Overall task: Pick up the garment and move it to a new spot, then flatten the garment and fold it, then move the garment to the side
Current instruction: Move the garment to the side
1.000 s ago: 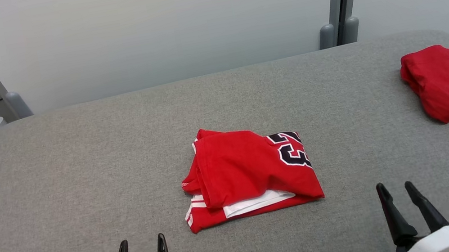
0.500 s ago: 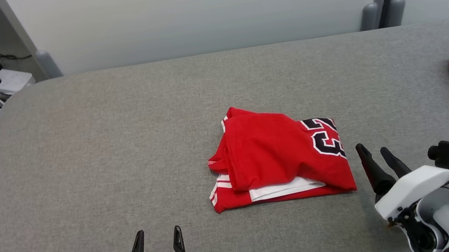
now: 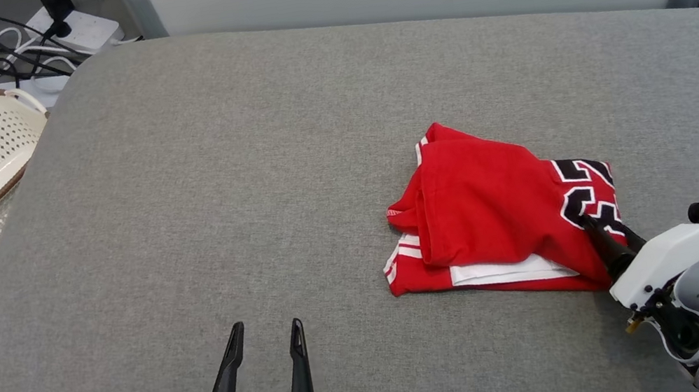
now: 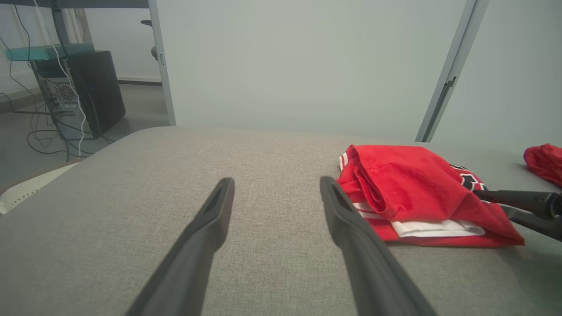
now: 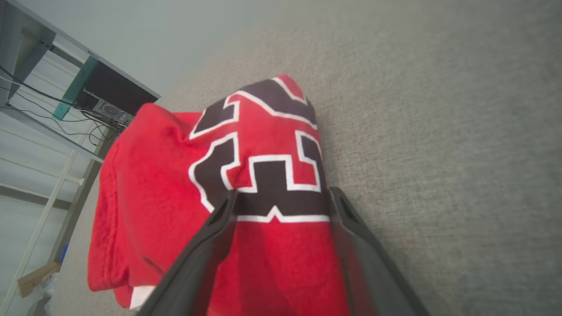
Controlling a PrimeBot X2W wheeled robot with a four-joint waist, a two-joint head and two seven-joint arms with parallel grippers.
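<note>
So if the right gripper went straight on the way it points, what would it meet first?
The red garment: the open fingers of the right gripper straddle its printed end. Whether they touch the fabric is hard to judge.

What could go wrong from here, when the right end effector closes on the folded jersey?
1. The open right end effector straddles only the numbered edge of the jersey. It may pinch the top layer alone, so the fold could open on lifting.
2. The left end effector hovers open, apart from the jersey. A one-sided lift may let the bundle sag and unfold.
</note>
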